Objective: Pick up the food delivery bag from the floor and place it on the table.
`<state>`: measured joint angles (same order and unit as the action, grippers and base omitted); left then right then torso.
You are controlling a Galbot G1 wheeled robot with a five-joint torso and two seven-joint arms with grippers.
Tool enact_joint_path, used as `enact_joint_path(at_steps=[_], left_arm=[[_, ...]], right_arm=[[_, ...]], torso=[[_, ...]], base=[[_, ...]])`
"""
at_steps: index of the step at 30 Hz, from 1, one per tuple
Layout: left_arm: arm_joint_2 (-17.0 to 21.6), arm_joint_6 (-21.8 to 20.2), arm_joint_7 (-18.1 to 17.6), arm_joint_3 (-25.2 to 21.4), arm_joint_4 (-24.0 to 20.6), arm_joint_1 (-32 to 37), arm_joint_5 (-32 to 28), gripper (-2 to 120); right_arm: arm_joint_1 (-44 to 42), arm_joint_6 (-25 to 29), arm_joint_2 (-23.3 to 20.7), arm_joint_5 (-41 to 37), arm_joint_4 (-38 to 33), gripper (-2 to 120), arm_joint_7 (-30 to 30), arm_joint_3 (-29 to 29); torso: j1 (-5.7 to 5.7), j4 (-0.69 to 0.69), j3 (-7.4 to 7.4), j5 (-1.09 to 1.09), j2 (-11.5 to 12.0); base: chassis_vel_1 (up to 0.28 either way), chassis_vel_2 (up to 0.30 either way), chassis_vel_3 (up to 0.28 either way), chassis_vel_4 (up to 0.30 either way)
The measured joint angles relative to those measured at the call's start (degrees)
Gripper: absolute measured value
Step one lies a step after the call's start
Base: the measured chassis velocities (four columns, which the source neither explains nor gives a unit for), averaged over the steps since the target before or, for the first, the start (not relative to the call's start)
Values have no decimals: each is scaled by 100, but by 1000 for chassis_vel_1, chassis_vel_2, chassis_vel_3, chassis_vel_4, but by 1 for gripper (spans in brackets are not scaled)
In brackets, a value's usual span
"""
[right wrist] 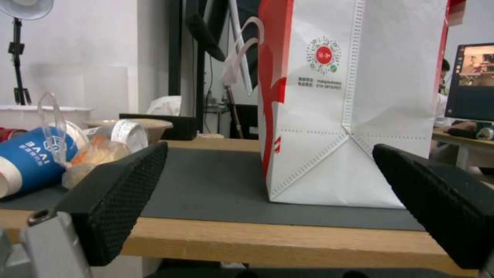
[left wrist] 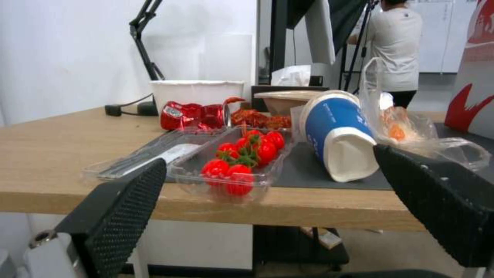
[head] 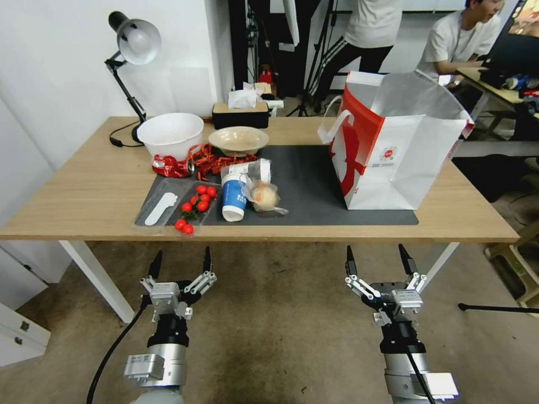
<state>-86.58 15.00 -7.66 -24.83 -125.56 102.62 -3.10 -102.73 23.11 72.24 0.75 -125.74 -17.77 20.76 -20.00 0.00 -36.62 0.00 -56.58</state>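
Note:
The red and white food delivery bag (head: 393,146) stands upright on the dark grey mat (head: 314,185) at the right side of the light-wood table (head: 84,191), its top open and white strap handles hanging at its left side. The right wrist view looks straight at the bag (right wrist: 355,96) from just off the table's front edge. Both grippers hang open and empty over the floor (head: 281,325) in front of the table: my left gripper (head: 181,264) below the tomato tray, my right gripper (head: 377,261) below the bag.
On the table's left half lie a clear tray of cherry tomatoes (head: 193,210), a tipped blue and white cup (head: 232,196), a small clear plastic bag with food (head: 265,196), two bowls (head: 170,133), a red can, a tissue box and a desk lamp (head: 135,45). White table legs (head: 98,278) flank the grippers.

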Motion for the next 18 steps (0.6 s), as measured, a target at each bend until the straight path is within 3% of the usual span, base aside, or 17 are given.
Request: enact_joint_path(at_steps=[18], left_arm=[[-1, 0, 3, -2, 0, 3, 5, 100]], right_arm=[[-1, 0, -3, -10, 0, 100, -1, 1]], torso=[[0, 0, 0, 0, 0]], base=[[0, 0, 0, 0]])
